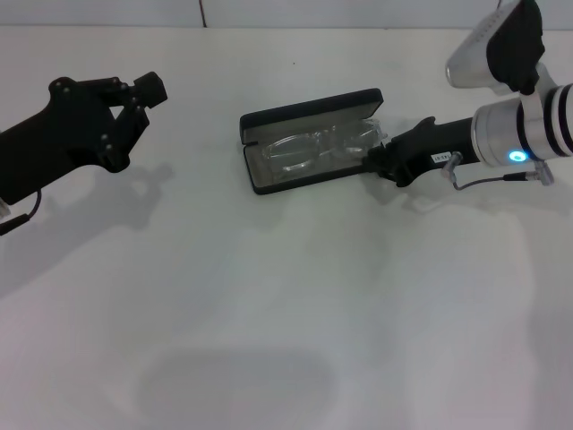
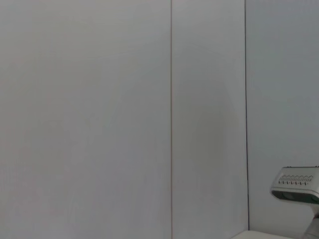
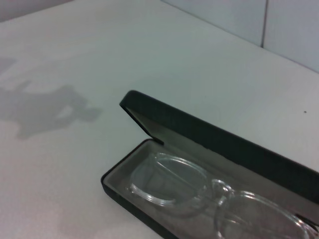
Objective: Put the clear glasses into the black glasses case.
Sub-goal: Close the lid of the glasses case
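**Clear glasses lie inside open black case as right gripper moves slowly at its end**

The right gripper [image 1: 374, 159], black and mounted on a silver-and-white arm that enters from the right edge of the head view, sits low over the white table [image 1: 286, 322] with its tip right at the right-hand end of the black rectangular hard glasses case [image 1: 269, 184]. Whether its fingers are parted or closed, or touching anything, cannot be told from here.

The case stands open just above the centre of the frame, its lid [image 1: 309, 110] raised along the far side and its grey lining showing. Inside the lower shell lie the colourless transparent plastic glasses [image 1: 318, 146], stretched along the case's length. The right wrist view shows them close up: clear rims [image 3: 169, 186] resting on the grey lining, with the dark lid [image 3: 209, 134] upright behind them.

At the upper left of the head view, well apart from the case, the black left gripper [image 1: 134, 106] hangs above the table, its fingers closed and holding nothing.
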Available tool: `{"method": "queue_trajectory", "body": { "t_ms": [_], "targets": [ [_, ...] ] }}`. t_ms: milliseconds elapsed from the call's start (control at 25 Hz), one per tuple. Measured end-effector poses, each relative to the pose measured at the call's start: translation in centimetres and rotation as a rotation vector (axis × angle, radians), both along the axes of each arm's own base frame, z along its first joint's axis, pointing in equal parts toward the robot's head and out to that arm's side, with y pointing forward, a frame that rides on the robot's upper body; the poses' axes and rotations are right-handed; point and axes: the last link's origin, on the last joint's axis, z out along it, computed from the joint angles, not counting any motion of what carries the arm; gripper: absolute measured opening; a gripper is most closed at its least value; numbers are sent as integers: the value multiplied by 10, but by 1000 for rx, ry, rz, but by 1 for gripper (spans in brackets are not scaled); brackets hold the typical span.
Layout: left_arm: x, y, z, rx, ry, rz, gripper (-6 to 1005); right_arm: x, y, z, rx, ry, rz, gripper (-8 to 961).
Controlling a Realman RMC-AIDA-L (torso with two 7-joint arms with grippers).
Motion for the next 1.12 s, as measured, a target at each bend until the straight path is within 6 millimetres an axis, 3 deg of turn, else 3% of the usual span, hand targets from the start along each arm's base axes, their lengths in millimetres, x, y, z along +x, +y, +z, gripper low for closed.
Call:
{"method": "queue_trajectory", "body": {
  "t_ms": [560,880,1120],
  "targets": [
    [-2,-2,0,-2,-2,4,39,-5,-18,-4,-118,35,29,100],
    [-2,-3,0,-3,-1,3,40,13,-11,17,58,161,-74,99],
    [-2,-3,0,-3,-2,1,40,27,-5,18,137,154,-175,98]
  ]
}}
